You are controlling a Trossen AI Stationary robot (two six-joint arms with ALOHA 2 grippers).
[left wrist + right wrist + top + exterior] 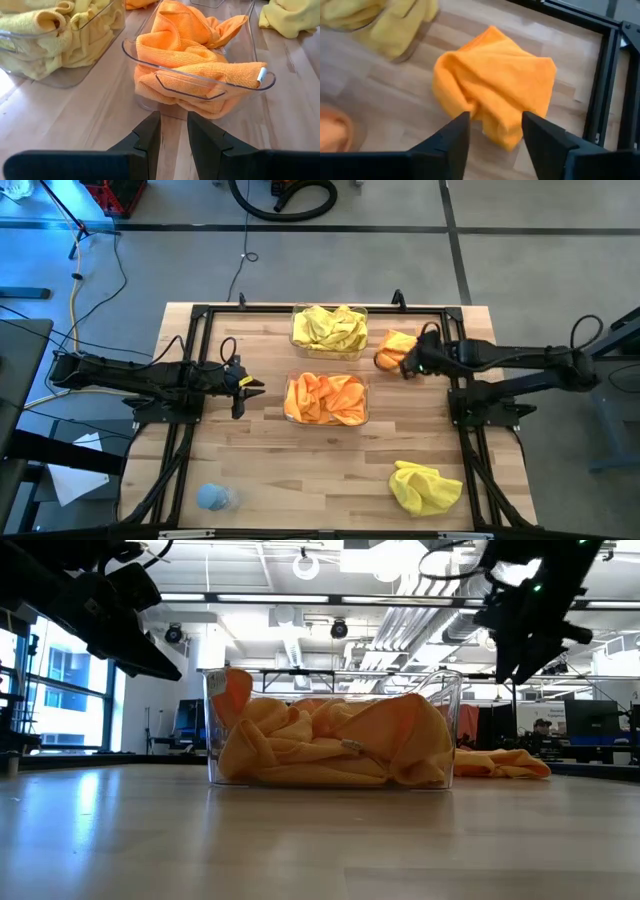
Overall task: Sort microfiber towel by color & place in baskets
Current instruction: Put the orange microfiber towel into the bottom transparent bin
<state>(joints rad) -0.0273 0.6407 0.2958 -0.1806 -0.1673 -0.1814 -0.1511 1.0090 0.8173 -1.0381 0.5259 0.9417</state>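
Observation:
Two see-through baskets stand mid-table. The far basket (296,340) is filled with yellow towels (328,328), the near basket (288,402) with orange towels (325,398). A loose orange towel (393,345) lies rumpled on the table to the right of the far basket. My right gripper (495,120) is open and hovers above this orange towel (495,80), one finger on either side, without touching it; the low view shows the right gripper (515,665) well above the cloth (500,765). A loose yellow towel (425,487) lies near the table's near right corner. My left gripper (174,125) waits left of the near basket (200,82), open by a narrow gap.
A small pale blue lump (213,497) lies near the table's near left corner. A black metal frame (462,395) runs around the table's edges and close by the loose orange towel. Bare wood lies between the near basket and the near edge.

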